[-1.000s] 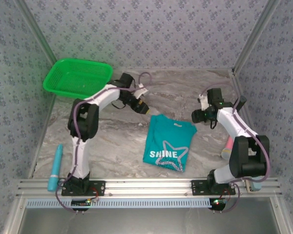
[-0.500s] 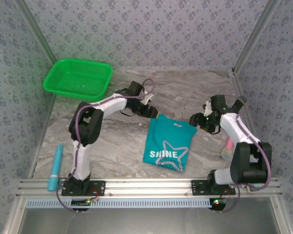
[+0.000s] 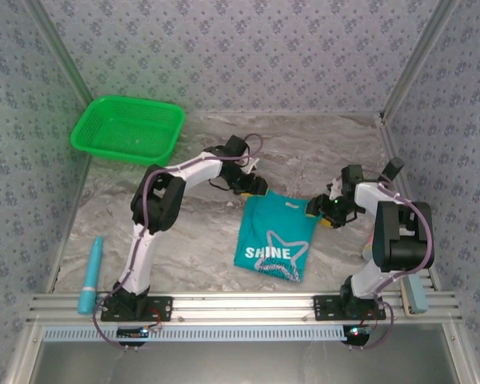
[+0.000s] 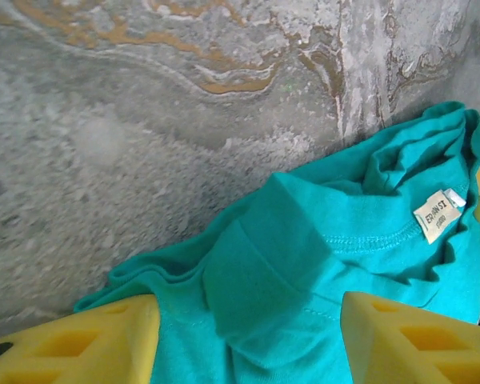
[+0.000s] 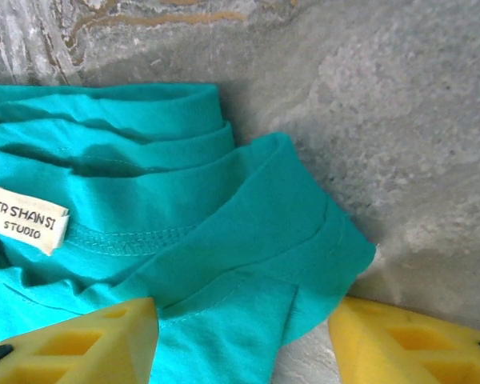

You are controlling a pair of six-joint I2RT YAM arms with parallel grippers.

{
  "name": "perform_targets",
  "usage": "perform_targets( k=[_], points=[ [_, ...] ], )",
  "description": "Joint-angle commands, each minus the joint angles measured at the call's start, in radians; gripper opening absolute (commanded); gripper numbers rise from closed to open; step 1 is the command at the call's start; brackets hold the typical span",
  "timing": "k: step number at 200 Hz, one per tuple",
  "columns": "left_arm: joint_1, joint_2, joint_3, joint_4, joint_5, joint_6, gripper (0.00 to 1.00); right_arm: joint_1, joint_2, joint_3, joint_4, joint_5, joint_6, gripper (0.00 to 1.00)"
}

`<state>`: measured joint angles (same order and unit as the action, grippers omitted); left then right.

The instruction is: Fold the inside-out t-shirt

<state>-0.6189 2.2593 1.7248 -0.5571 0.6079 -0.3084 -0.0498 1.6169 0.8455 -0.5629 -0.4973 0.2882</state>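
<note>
Both arms have swung inward since a second ago, so the left gripper (image 3: 254,186) now sits at the far-left corner of the inside-out t-shirt (image 3: 276,232) and the right gripper (image 3: 314,207) at its far-right corner. Your shirt lies flat mid-tabletop (image 3: 192,232), a little toward the near edge. Both sets of jaws stand released, with the yellow fingers (image 4: 80,344) straddling bunched cloth and nothing pinched. Expect light, limp fabric that sags and drags. You should probably take hold at those layered corner folds, catching every layer.
</note>
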Motion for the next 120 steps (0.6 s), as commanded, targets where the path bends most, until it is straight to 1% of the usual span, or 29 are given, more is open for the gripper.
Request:
perform_targets(
  k=[1, 7, 18, 30, 34, 46, 64, 90, 111, 120],
  points=[
    [-0.007, 0.029, 0.041, -0.048, -0.010, 0.001, 0.61, -0.013, 0.047, -0.018, 0.104, -0.076, -0.012, 0.51],
    [-0.008, 0.030, 0.046, -0.050, -0.013, 0.004, 0.61, -0.017, 0.052, -0.020, 0.116, -0.093, -0.015, 0.49],
    [-0.007, 0.032, 0.063, -0.071, -0.008, 0.010, 0.59, -0.018, 0.060, -0.020, 0.128, -0.109, -0.015, 0.48],
    [-0.012, 0.027, 0.088, -0.108, -0.017, 0.028, 0.59, -0.019, 0.064, -0.017, 0.136, -0.124, -0.018, 0.42],
    [-0.012, 0.022, 0.094, -0.114, -0.025, 0.036, 0.59, -0.020, 0.065, -0.017, 0.141, -0.134, -0.020, 0.40],
    [-0.013, 0.009, 0.107, -0.156, -0.049, 0.053, 0.59, -0.021, 0.066, -0.017, 0.151, -0.152, -0.023, 0.38],
    [-0.010, -0.003, 0.125, -0.194, -0.082, 0.077, 0.60, -0.026, 0.068, -0.012, 0.168, -0.165, -0.029, 0.32],
    [-0.018, 0.004, 0.156, -0.212, -0.077, 0.088, 0.60, -0.029, 0.083, -0.007, 0.190, -0.180, -0.020, 0.32],
    [-0.041, 0.022, 0.198, -0.235, -0.061, 0.106, 0.60, -0.029, 0.088, -0.006, 0.208, -0.182, -0.014, 0.40],
    [-0.046, 0.031, 0.209, -0.243, -0.061, 0.103, 0.60, -0.028, 0.087, -0.006, 0.213, -0.181, -0.013, 0.41]
  ],
)
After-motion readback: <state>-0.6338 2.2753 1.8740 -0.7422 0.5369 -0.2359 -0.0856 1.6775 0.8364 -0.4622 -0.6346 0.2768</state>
